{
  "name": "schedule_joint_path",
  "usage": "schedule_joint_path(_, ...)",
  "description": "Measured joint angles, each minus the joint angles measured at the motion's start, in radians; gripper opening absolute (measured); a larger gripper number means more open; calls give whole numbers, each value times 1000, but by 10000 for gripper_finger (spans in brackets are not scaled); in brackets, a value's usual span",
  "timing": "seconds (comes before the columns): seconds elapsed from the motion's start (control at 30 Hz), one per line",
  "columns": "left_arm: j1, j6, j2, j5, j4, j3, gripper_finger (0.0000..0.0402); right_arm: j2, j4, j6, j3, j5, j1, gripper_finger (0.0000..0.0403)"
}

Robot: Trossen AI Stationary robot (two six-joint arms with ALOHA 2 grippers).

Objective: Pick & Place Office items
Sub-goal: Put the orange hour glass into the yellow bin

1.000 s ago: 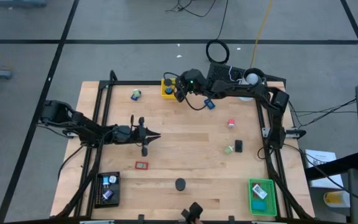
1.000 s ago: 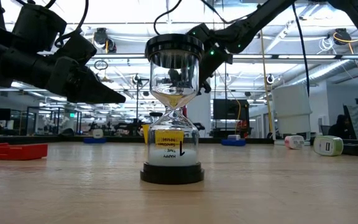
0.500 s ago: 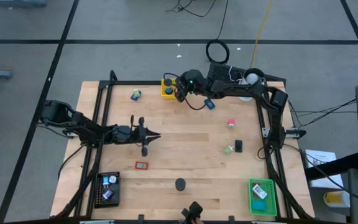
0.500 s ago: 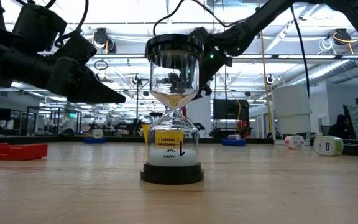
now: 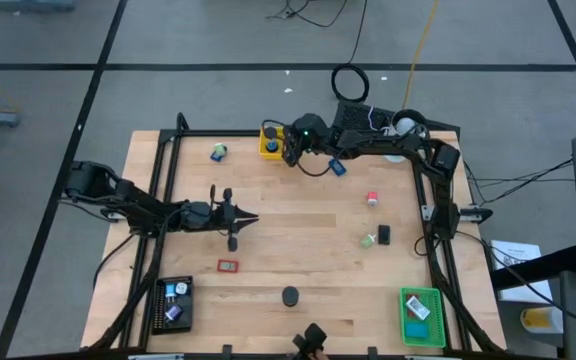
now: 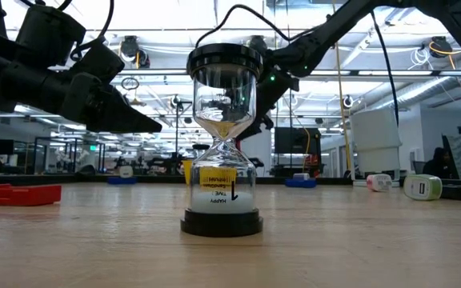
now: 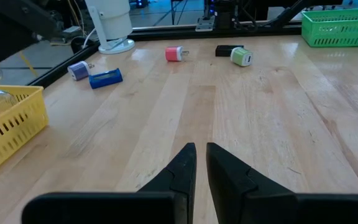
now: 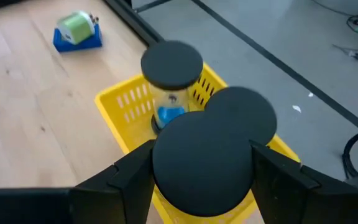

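My right gripper (image 5: 290, 146) hovers over the yellow mesh tray (image 5: 269, 141) at the far edge, part open above a black-capped hourglass (image 8: 201, 163). A second hourglass with blue sand (image 8: 170, 87) stands in that tray. My left gripper (image 5: 253, 219) hangs shut and empty over the table's left middle. Loose items lie on the wood: a blue block (image 5: 336, 167), a red one (image 5: 372, 198), a green-white one (image 5: 368, 240), a black one (image 5: 384, 235), a flat red piece (image 5: 228, 266). Another hourglass (image 6: 224, 140) stands near the near edge. My right gripper is poised over the hourglass's round black cap (image 8: 166, 155) with its two fingers (image 8: 126, 180) apart, coming from above. The hourglass still stands in the yellow tray. A second black disc (image 8: 244, 112) shows behind; whether it is the same hourglass's other end, I cannot tell.
A black tray (image 5: 174, 302) holding small items sits at the near left corner, a green tray (image 5: 422, 316) at the near right. A white cup (image 7: 110, 22) stands at the far right. A green-and-blue piece (image 5: 218, 152) lies far left. Bare wood spreads across the middle.
My right gripper has shifted slightly down beside the yellow tray, and the cable over it arches lower in the low view. The fingers stay part open above the hourglass.
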Motion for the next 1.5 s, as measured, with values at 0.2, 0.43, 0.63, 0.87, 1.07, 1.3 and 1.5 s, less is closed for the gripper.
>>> schedule_joint_path(0.2, 0, 0, 0, 3, 0, 0, 47, 3, -10, 10, 0, 0, -1, 215)
schedule_joint_path(0.43, 0, 0, 0, 3, 1, 0, 47, 19, -12, 23, -1, -3, -9, 215)
schedule_joint_path(0.63, 0, 0, 0, 3, 1, 0, 47, 19, -13, 23, -1, -3, -9, 228)
schedule_joint_path(0.87, 0, 0, 0, 3, 1, 0, 47, 19, -12, 23, -1, -4, -9, 255)
schedule_joint_path(1.07, 0, 0, 0, 3, 1, 0, 47, 19, -7, 21, -1, -3, -9, 272)
schedule_joint_path(1.3, 0, 0, 0, 3, 0, 0, 47, 6, 35, 17, -1, -1, -9, 289)
schedule_joint_path(1.5, 0, 0, 0, 4, 0, 0, 47, -43, 17, -8, -2, 44, 5, 284)
